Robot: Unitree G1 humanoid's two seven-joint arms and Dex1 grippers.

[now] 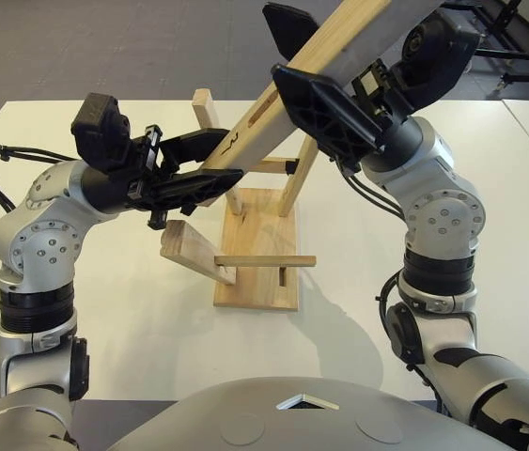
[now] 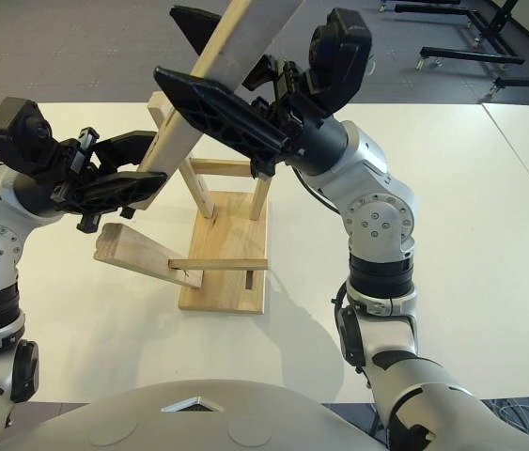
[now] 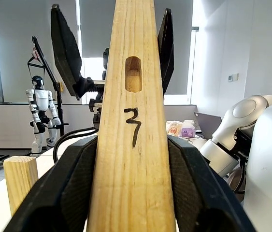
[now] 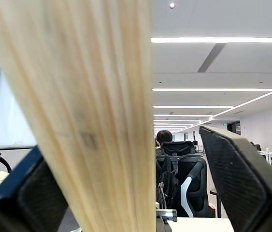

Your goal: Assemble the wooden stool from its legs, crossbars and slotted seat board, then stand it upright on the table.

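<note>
The long pale wooden leg, the one with an oval slot and a pen mark on its face, is up in the air on a slant over the flat pale wooden seat board. Its low end is toward the robot's left and its high end is up to the right. The left gripper has its jaws pinching the low end from both sides, so that's the arm actually carrying it. The right gripper sits higher up the same leg with its jaws spread. The wood leans on one jaw with a gap to the other, so I'd say it hasn't taken hold yet.

The seat board lies flat on the white bench. Two upright wooden legs stand at its far end, joined by a short wooden crossbar. At the near left corner a third leg stands upright in the board, and a thin crossbar sticks out of it across the board.

My guess is the held leg is angled like that to line its slot up with that loose crossbar and drop its end into the last free corner.
</note>
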